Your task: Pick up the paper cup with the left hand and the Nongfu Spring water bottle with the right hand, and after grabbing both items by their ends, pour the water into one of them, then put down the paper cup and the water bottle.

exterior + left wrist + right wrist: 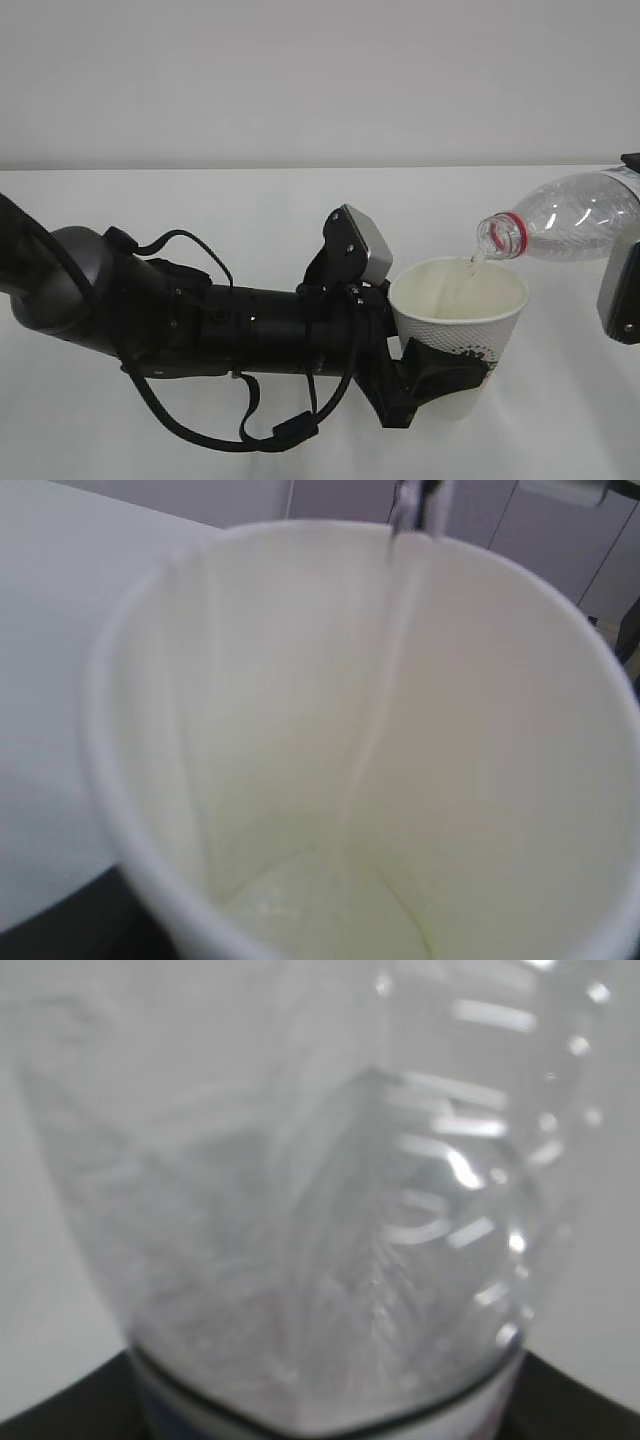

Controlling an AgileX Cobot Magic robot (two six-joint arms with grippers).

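White paper cup (pixel 458 318) is sitting upright in the left pincer (pixel 440 375), which is squeezing its lower part just above the table (pixel 250 210). Clear water bottle (pixel 570 218) is tipping sideways, held by the right pincer (pixel 622 290) around its body. Water (pixel 385 680) is running down into the cup.

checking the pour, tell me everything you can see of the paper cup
The cup is white paper, tapered, with a dimpled side and a dark printed logo low on it. It stands roughly upright and open-topped, held off the table by the left hand, whose black fingers clamp its lower part. The bottle is tipped with its mouth just above the far rim, not touching. A thin stream of water runs down the inner wall, and a shallow pool shows at the bottom.
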